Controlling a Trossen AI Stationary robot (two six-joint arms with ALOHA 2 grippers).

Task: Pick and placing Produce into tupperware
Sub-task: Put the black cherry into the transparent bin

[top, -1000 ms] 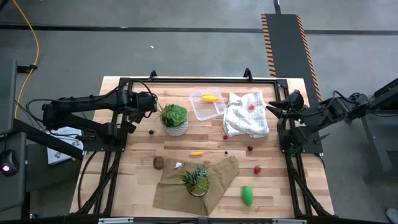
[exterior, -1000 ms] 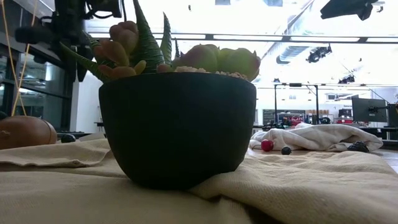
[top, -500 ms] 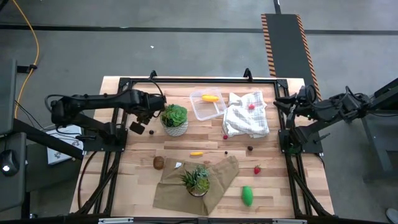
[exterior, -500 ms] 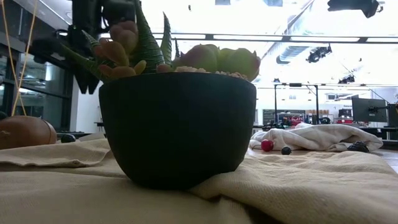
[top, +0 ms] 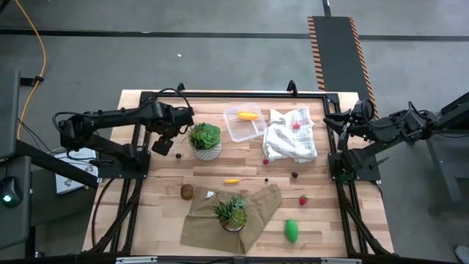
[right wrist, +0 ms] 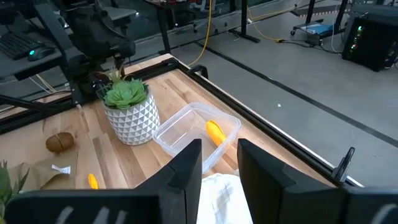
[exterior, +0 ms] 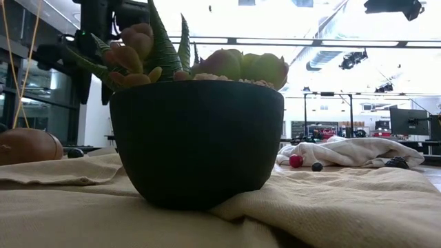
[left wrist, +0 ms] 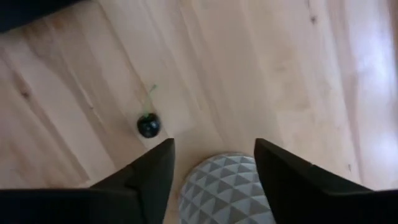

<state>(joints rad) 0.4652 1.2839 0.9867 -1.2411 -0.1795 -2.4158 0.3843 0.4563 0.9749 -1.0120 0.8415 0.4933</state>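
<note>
My left gripper [top: 162, 144] hangs open and points down, left of the white-potted plant [top: 205, 139]. In the left wrist view its fingers [left wrist: 212, 147] stand apart over the pot's edge [left wrist: 229, 186], and a tiny dark berry [left wrist: 148, 125] lies on the wood just beside them. The clear tupperware [top: 244, 125] at the far middle holds a yellow piece [top: 248, 115]. Loose on the table lie another yellow piece [top: 231, 180], a brown ball [top: 187, 191], a red berry [top: 303, 199] and a green piece [top: 292, 230]. My right gripper [right wrist: 219, 163] is raised at the right edge, slightly open, holding nothing.
A white cloth [top: 291, 136] with a red berry [top: 296, 125] on it lies right of the tupperware. A second potted plant [top: 233, 213] stands on a brown cloth [top: 256, 213] near the front. Tiny pieces [top: 294, 174] dot the middle. A black frame [top: 143, 95] runs around the table.
My left gripper has sunk a little, ending left of the white pot; its fingers have spread open. My right gripper has drawn back toward the table's right edge.
</note>
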